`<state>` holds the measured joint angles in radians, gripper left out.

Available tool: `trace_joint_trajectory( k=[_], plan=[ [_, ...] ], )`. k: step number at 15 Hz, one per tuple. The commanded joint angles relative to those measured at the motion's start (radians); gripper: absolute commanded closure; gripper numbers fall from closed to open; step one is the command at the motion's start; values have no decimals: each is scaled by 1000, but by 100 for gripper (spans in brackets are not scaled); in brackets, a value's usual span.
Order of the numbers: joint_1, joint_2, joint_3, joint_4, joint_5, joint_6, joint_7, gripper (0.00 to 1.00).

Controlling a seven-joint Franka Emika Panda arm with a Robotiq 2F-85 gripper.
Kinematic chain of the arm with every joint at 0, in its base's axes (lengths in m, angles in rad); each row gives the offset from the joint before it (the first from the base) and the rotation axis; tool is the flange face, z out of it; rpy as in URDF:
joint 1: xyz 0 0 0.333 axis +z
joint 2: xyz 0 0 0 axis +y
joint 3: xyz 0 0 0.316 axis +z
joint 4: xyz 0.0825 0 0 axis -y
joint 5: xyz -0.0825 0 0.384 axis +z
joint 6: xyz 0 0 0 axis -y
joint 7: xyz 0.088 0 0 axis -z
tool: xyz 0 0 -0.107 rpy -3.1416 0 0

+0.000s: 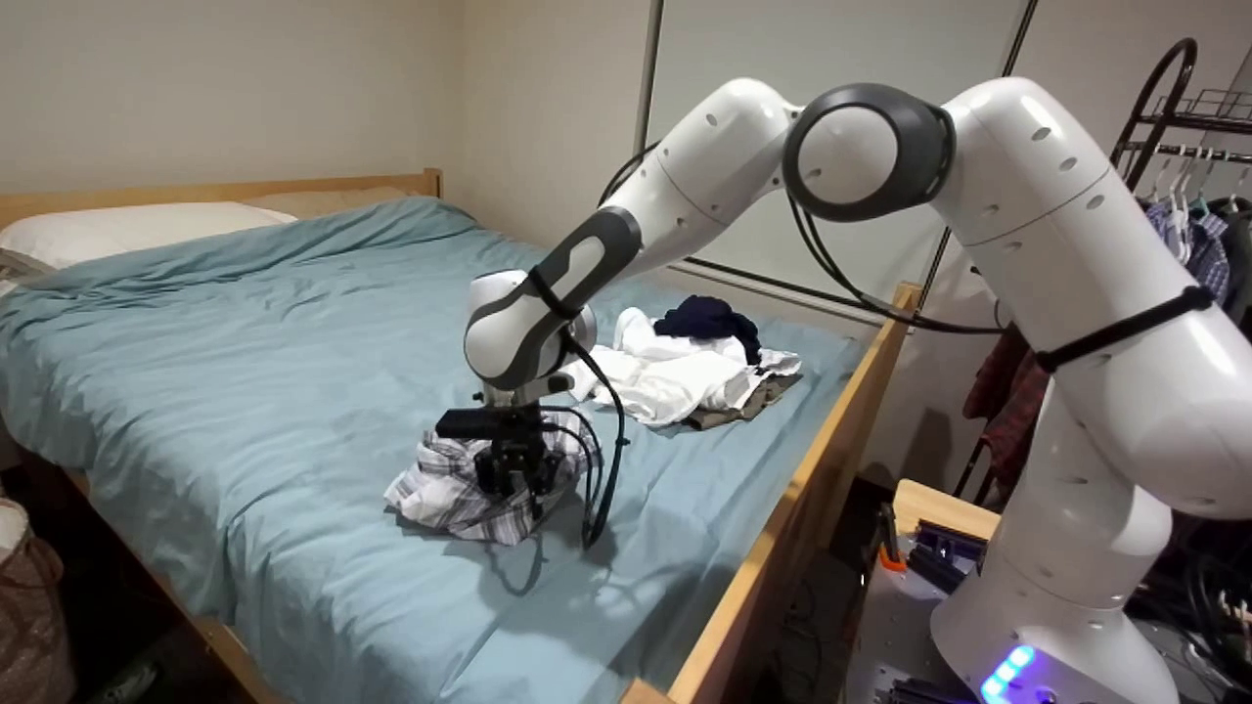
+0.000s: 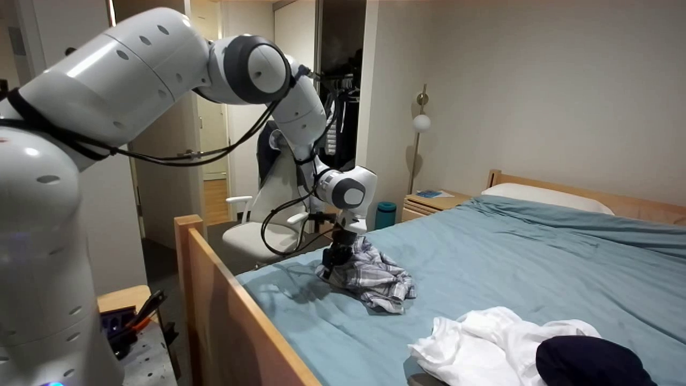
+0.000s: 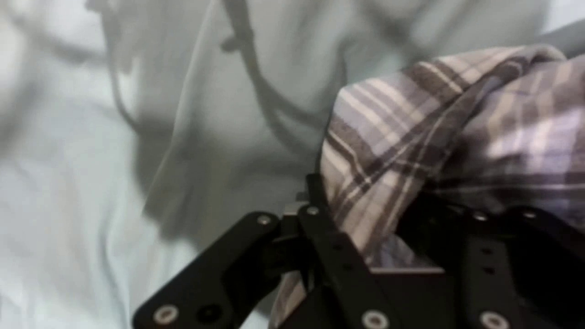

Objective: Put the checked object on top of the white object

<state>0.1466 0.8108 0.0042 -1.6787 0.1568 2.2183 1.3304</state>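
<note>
Blue-green bedding point(image 1: 254, 381) fills the left of an exterior view, with a white pillow point(image 1: 132, 233) at its far end. To the right, the checked object point(image 1: 445, 489) lies crumpled on the bedding. Its long axis runs roughly left to right in that view, tipping a little upward toward the right, and a narrow corner points left. In the wrist view it runs off the right edge, while one folded corner points up and to the left; which end is its top I cannot tell. The gripper point(image 3: 368, 201) points down into this heap, its fingers point(image 3: 316, 192) spread, with a fold of the checked cloth between them. Farther right, near but apart from the heap, lies the white object point(image 1: 675, 381), a loose pile with navy cloth point(image 1: 709, 321) resting partly on it and brown cloth point(image 1: 743, 406) showing under its near right edge. Right of these slants a wooden rail point(image 1: 787, 533), and the white arm point(image 1: 871, 156) arches from the far right over to the heap.
</note>
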Motion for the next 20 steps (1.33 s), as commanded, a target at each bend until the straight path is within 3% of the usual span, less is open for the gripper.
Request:
trace_joint_trajectory(
  k=[1, 4, 7, 13, 20],
  plan=[
    [-54, -100, -9, -30, -22, -137, -186, 90],
    [-87, -137, -61, 22, -65, -250, -313, 97],
    [-115, -139, -118, 131, -115, -364, -383, 92],
    [-210, -93, -162, 534, -93, -648, -437, 92],
    [-346, -37, -204, 929, -80, -839, -363, 93]
  ],
)
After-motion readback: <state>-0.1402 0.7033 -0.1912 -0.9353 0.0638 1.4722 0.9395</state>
